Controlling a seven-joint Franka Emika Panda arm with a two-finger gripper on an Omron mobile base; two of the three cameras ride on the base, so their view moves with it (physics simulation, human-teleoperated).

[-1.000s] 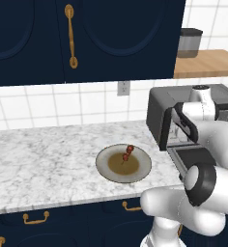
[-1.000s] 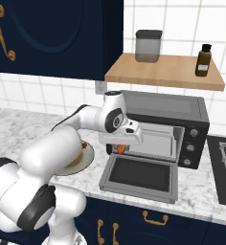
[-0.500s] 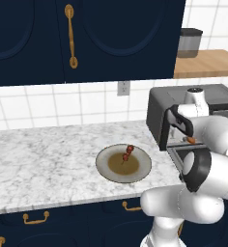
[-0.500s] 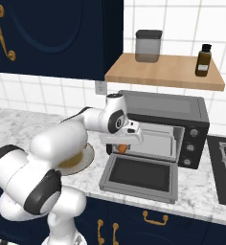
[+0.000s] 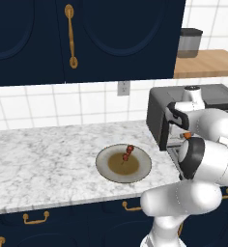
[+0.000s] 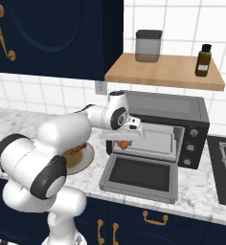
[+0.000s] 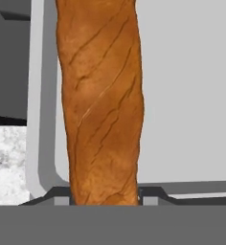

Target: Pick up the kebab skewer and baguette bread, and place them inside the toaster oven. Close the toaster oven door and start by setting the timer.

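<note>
The gripper [image 6: 123,142] is clamped on the baguette bread [image 7: 101,103], which in the hand view runs lengthwise straight out from between the jaws, its orange-brown crust scored with slanting cracks; in the right base view just a small orange stub of the loaf [image 6: 124,143] shows below the hand, and in the left base view an orange speck [image 5: 187,136] peeks out beside the wrist; the jaws stand at the mouth of the toaster oven [image 6: 182,112], with the pale grey cavity directly ahead of them and around the loaf; the toaster oven door [image 6: 140,176] lies folded down flat just below the jaws, its dark glass panel facing up and its outer edge reaching toward the counter's front; the timer [image 6: 192,133] is one of the small pale knobs on the oven's front face, off to the far side of the cavity from the jaws, though which knob it is I cannot tell for sure; the kebab skewer [image 5: 128,153] lies well to the left of the jaws, back on the plate [image 5: 107,169], resting on the plate's brown centre with its red chunks toward the wall; the plate sits on the marble counter [image 5: 48,164], beside the oven and apart from the open door; above the jaws a wooden shelf [image 6: 165,72] carries a grey canister [image 6: 148,46] and a dark bottle [image 6: 203,60]; a stove top [image 6: 225,167] lies beyond the oven, on the side away from the plate.
</note>
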